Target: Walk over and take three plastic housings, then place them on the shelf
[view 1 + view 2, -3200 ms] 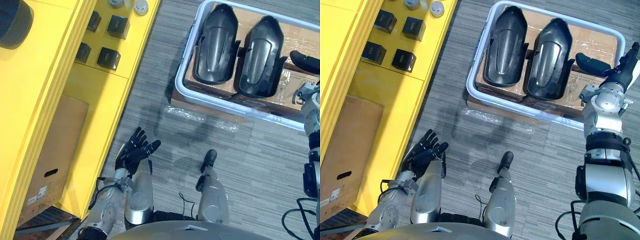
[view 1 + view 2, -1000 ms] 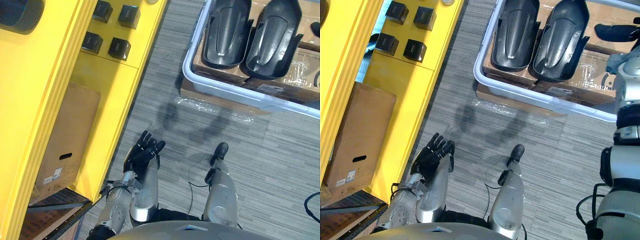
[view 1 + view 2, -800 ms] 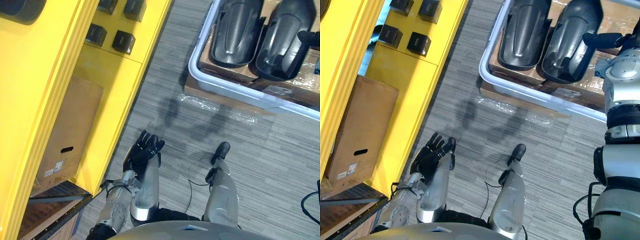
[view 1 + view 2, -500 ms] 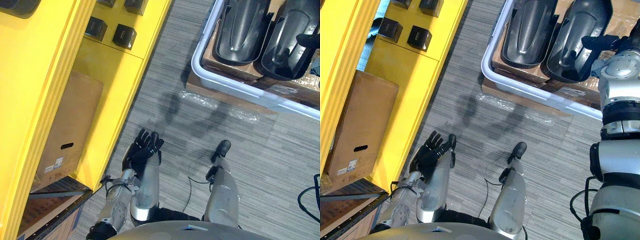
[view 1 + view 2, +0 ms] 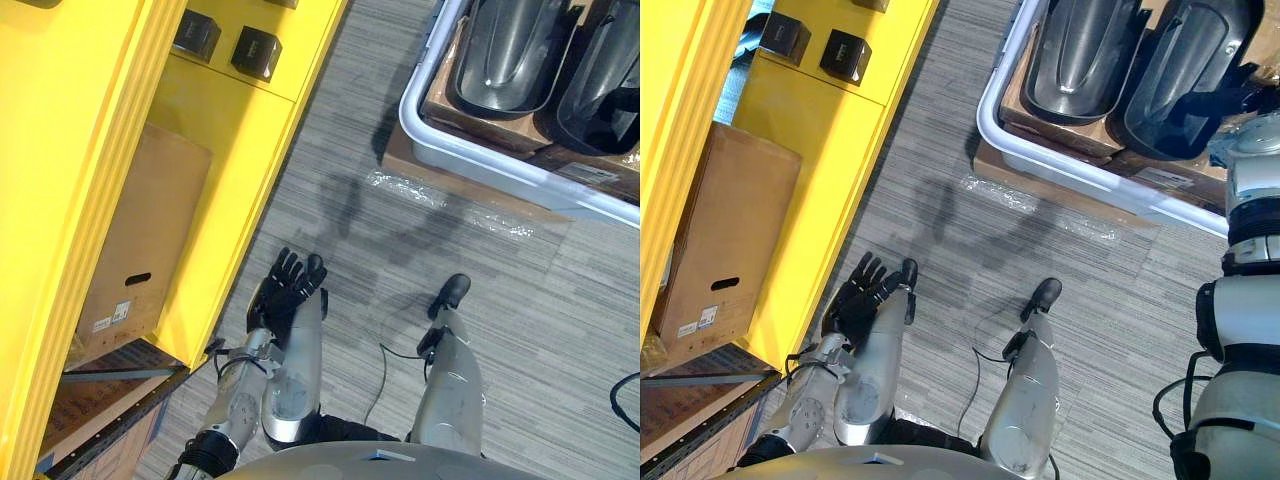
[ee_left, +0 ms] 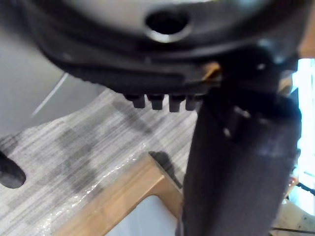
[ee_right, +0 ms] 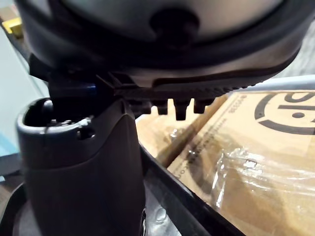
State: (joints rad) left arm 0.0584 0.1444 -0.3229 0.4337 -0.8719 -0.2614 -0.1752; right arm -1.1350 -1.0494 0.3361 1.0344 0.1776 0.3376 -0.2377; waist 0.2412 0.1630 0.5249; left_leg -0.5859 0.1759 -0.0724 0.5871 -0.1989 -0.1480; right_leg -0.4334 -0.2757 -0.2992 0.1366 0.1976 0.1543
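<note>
Two black plastic housings lie side by side, hollow side up, in a white tray (image 5: 1060, 165) on the floor at the upper right: the left housing (image 5: 1080, 50) and the right housing (image 5: 1185, 50). My right hand (image 5: 1225, 100) reaches over the near end of the right housing, fingers straight, thumb pointing left across its rim. In the right wrist view the thumb (image 7: 83, 167) stands just above the housing's black edge (image 7: 167, 196); I cannot tell whether it touches. My left hand (image 5: 285, 290) hangs low beside the yellow shelf (image 5: 230, 160), open and holding nothing.
The yellow shelf runs along the left, with small black boxes (image 5: 255, 50) on one level and a cardboard box (image 5: 140, 240) below. The tray sits on flat cardboard (image 5: 990, 160). A strip of clear film (image 5: 440, 195) lies on the grey carpet in front of it.
The whole view has shifted as the camera moved toward the tray. My right hand has moved left from beside the right housing to over its near end. The left hand stays open.
</note>
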